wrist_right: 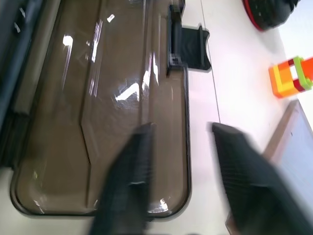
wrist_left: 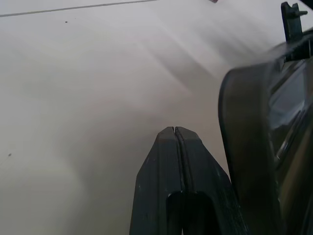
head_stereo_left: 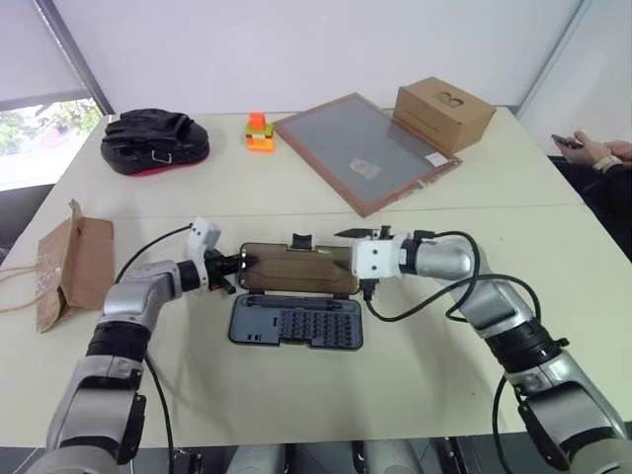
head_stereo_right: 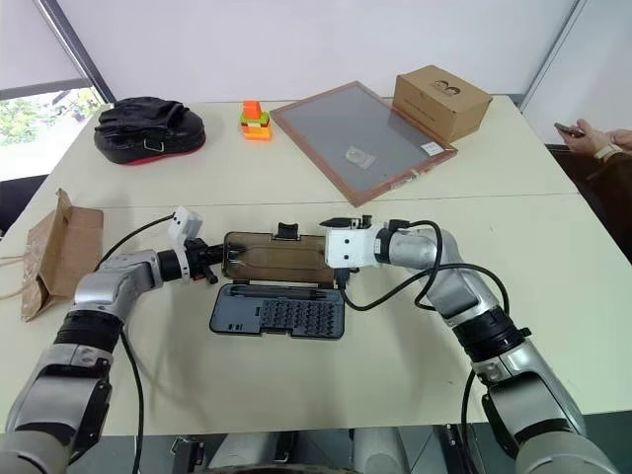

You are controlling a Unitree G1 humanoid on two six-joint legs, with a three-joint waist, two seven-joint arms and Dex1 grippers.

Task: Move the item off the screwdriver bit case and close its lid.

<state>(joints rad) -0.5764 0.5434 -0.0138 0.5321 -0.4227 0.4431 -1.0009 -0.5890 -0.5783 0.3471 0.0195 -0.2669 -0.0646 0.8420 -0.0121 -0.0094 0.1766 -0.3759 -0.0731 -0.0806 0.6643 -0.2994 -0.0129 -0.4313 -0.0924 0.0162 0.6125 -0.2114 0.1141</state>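
Beside the lid (head_stereo_left: 296,269), both grippers point inward, left gripper (head_stereo_left: 235,269) closed

Both arms have silver-grey metal shells with black joint rings. A white camera block sits on each wrist, and a black cable loops from each block back along the arm. The left gripper (wrist_left: 174,134) and right gripper (wrist_right: 178,169) have black, tapered fingers (wrist_right: 128,176).
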